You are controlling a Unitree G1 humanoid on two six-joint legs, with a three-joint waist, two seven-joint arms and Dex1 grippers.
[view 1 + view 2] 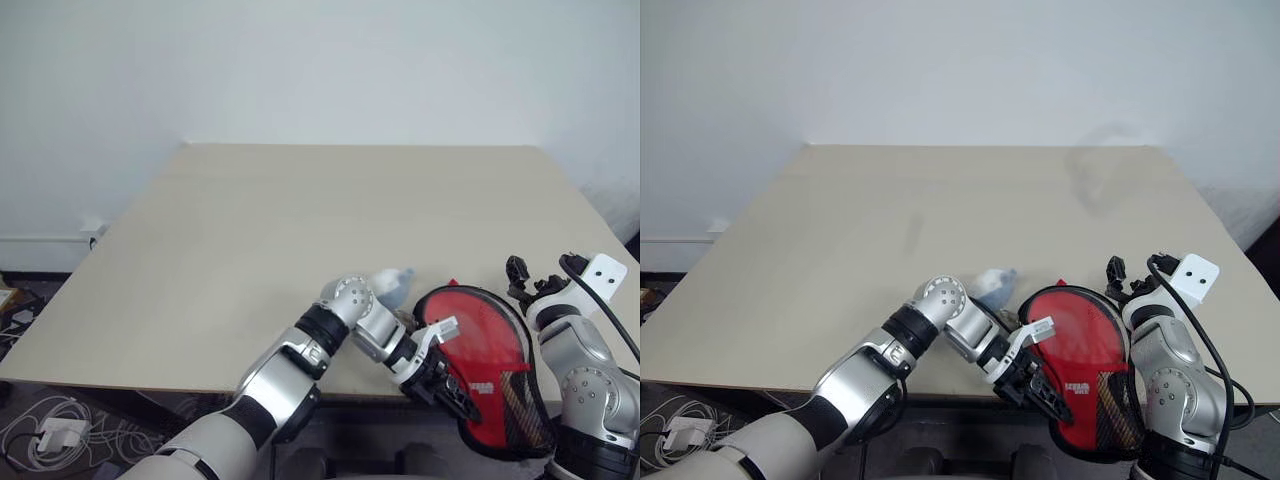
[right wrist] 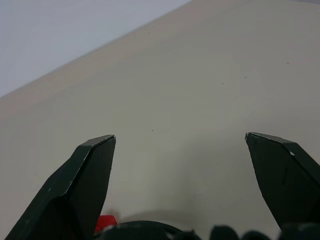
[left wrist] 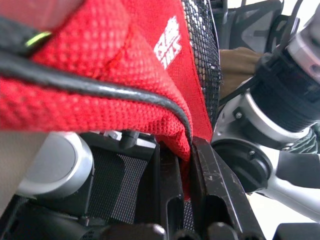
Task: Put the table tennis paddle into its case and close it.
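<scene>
- Big tan table (image 1: 300,250), mostly bare.
- Red case (image 1: 485,365) at the near right edge of the table, hanging partly off, round end toward the table, mesh end toward the robot, long way running near to far.
- Paddle not seen by itself; maybe inside the case, cannot tell.
- Left gripper (image 1: 447,385) pinched tight on the left rim of the case, reaching in from the left.
- Right gripper (image 2: 182,175) wide open, holding nothing, just right of the case, pointing out over the table.
- Small pale lump (image 1: 393,285) on the table behind the left arm.
- Next likely: closing the case, right gripper nearest the free side.
</scene>
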